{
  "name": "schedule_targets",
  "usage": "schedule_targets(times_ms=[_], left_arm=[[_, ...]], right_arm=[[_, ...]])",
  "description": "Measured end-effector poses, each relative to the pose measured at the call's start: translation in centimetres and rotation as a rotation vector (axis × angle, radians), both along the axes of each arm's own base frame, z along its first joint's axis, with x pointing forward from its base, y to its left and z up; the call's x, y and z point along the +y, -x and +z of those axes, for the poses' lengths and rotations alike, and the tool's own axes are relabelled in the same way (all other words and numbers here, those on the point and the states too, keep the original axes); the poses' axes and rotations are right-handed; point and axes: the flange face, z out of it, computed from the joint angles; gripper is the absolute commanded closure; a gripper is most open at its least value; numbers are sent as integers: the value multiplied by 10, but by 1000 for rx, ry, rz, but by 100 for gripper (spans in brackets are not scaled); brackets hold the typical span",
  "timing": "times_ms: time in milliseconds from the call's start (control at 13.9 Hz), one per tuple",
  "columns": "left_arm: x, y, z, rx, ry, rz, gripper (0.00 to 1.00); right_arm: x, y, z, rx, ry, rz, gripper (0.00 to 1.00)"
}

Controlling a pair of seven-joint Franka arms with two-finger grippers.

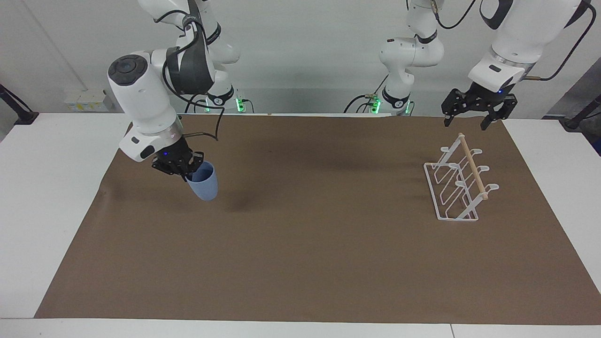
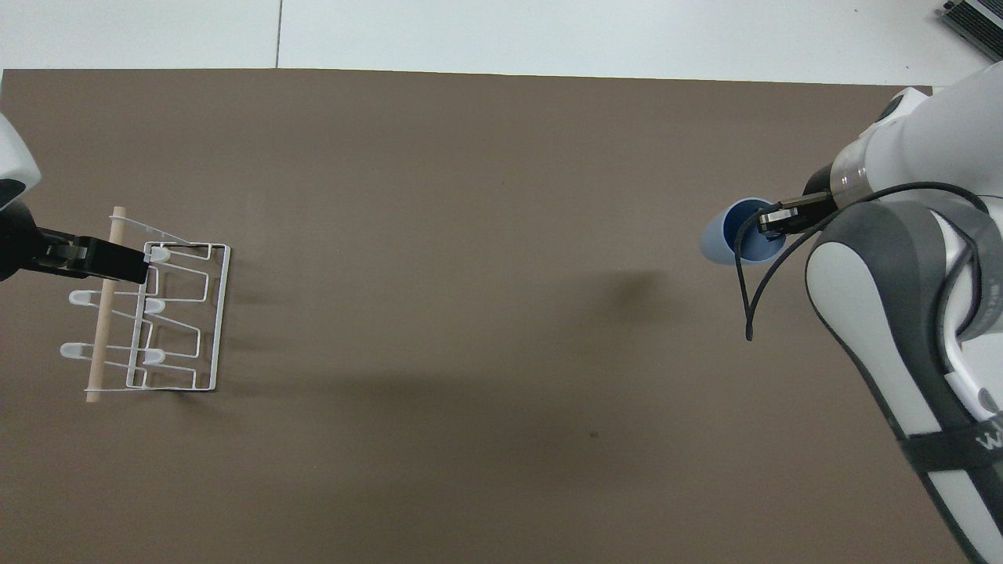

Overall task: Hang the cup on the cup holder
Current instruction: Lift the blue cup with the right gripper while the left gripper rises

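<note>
The light-blue cup (image 1: 204, 183) hangs tilted in the air over the brown mat, near the right arm's end of the table. My right gripper (image 1: 190, 172) is shut on its rim, one finger inside the mouth. From overhead the cup (image 2: 736, 241) shows its dark-blue inside under the right gripper (image 2: 772, 222). The white wire cup holder (image 1: 473, 170) with its wooden dowel stands on the mat at the left arm's end. My left gripper (image 1: 465, 126) waits open in the air above the holder's end nearest the robots. Overhead, the left gripper (image 2: 129, 268) overlaps the cup holder (image 2: 102, 313).
A brown mat (image 1: 328, 244) covers most of the white table (image 1: 51, 197). The cup's shadow falls on the mat under it. Nothing else stands between the cup and the holder.
</note>
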Motion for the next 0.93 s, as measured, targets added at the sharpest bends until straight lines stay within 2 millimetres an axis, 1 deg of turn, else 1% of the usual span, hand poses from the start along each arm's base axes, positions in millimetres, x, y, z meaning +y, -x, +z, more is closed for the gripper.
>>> schedule_targets(times_ms=[143, 358, 430, 574, 789, 932], left_arm=[[-1, 0, 0, 0, 0, -47, 0], [-4, -1, 1, -12, 0, -111, 0], [-6, -1, 1, -15, -1, -156, 0], [-14, -1, -1, -25, 7, -275, 0], [-28, -5, -1, -82, 119, -401, 0], [-34, -5, -5, -105, 153, -507, 0]], right_arm=[[25, 11, 24, -1, 0, 44, 100], [54, 24, 44, 12, -29, 86, 100], [64, 28, 49, 27, -87, 89, 100], [79, 31, 56, 47, -232, 77, 100], [100, 34, 63, 54, -368, 76, 100], [129, 38, 66, 45, -444, 100, 100]])
